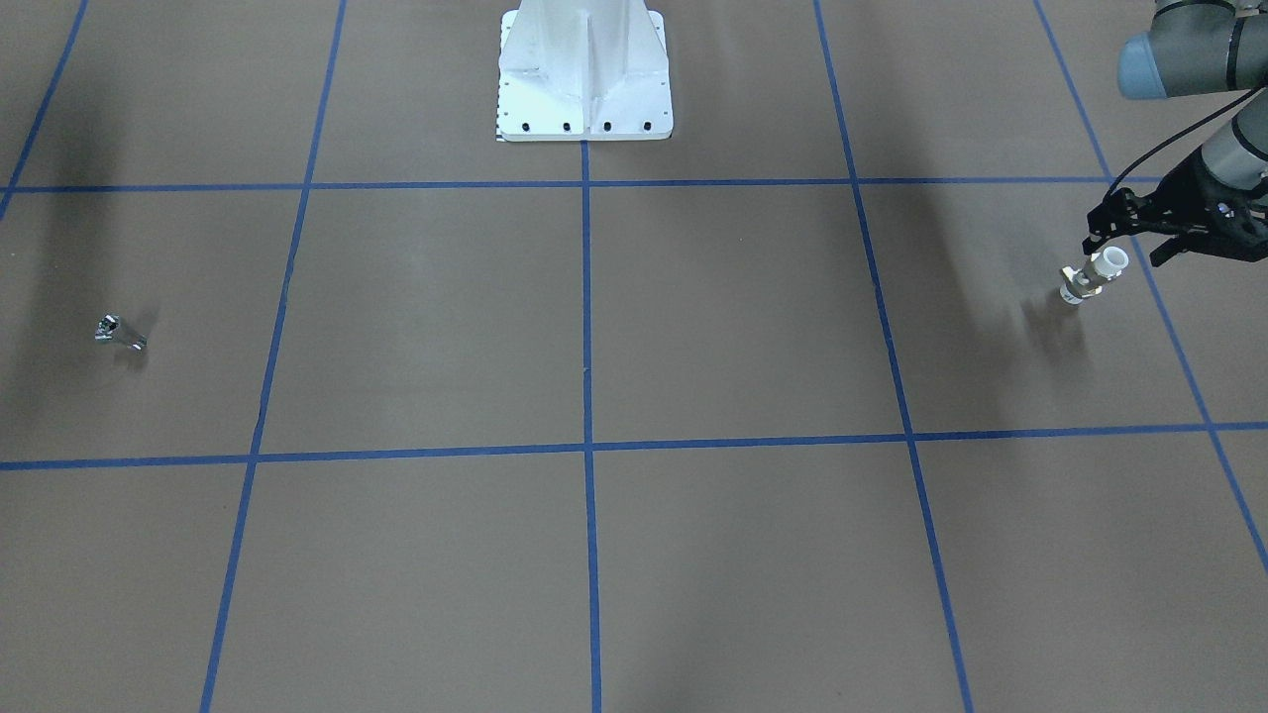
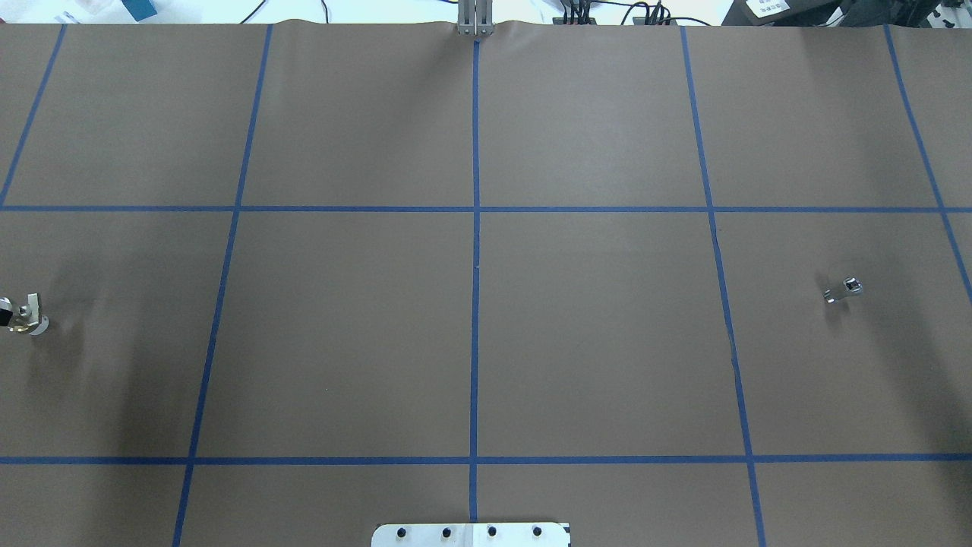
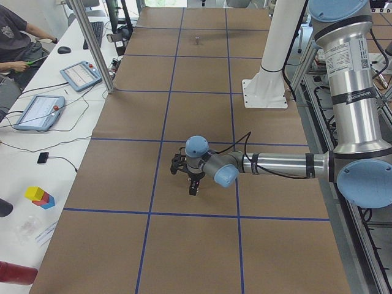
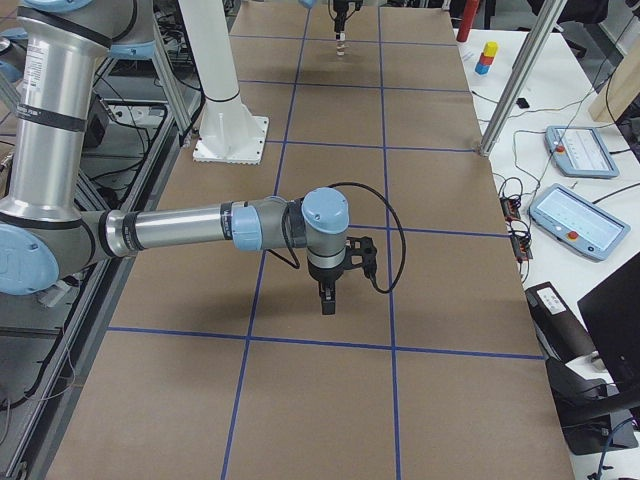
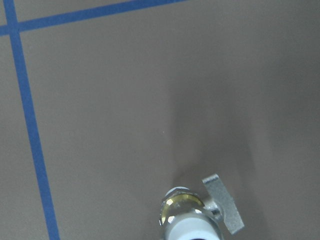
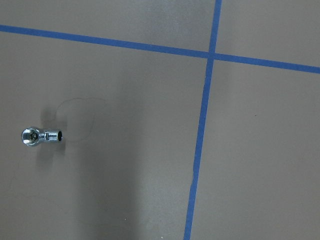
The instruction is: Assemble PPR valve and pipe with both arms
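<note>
The PPR valve (image 1: 1088, 277), with white ring ends, a brass middle and a side handle, stands upright at the table's left end. My left gripper (image 1: 1117, 250) is open just above its upper white end. The valve also shows at the overhead view's left edge (image 2: 24, 317) and close up in the left wrist view (image 5: 192, 215). The pipe (image 1: 119, 332), a small chrome piece, lies alone on the table at the right end (image 2: 843, 291) (image 6: 41, 136). My right gripper (image 4: 328, 300) points down over the table near it. I cannot tell if it is open.
The white bolted pedestal (image 1: 584, 89) stands at the robot's side of the table. Blue tape lines (image 1: 586, 297) grid the brown surface. A side desk with tablets (image 3: 37, 110), coloured blocks (image 3: 40, 196) and a metal post (image 3: 92, 43) runs along the far edge.
</note>
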